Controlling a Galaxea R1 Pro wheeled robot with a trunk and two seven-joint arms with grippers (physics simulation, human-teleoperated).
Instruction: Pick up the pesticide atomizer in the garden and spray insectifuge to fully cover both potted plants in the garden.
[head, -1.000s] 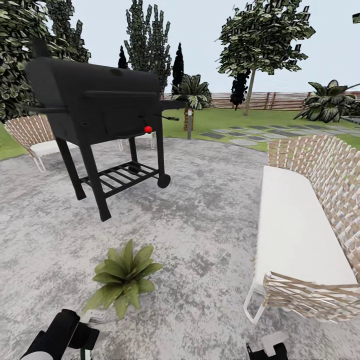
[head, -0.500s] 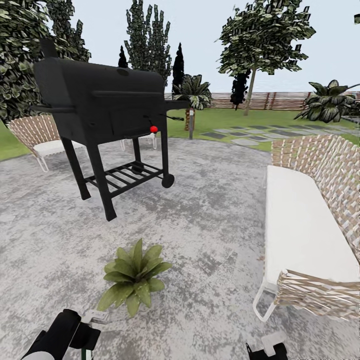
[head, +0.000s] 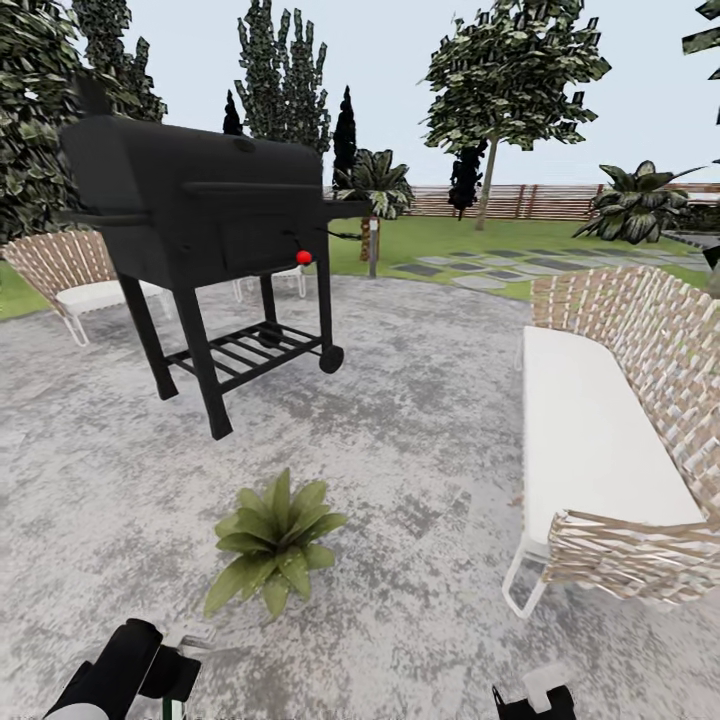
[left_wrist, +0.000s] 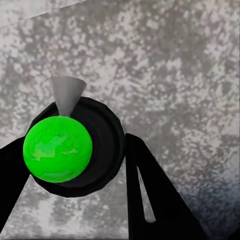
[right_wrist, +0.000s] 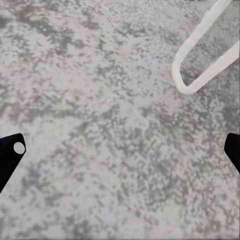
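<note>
grey paving (head: 420, 400) | black grill (head: 200, 200) | woven bench (head: 610, 440) | slat fence (head: 520, 202)

Black grill (head: 200, 200), mottled grey paving (head: 420, 420), green-leaved potted plant (head: 275, 545), white-cushioned bench (head: 590, 440).

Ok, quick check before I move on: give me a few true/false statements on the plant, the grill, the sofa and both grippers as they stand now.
1. The potted plant stands on the grey paving. True.
2. The black grill lies tipped on its side. False: it stands upright on its legs.
3. The left gripper is shut on a dark round-bodied thing with a green cap, likely the pesticide atomizer. True.
4. The right gripper holds a pot. False: its fingers are spread over bare paving.
5. The white-cushioned wicker sofa stands left of the plant. False: it stands to the right.
</note>
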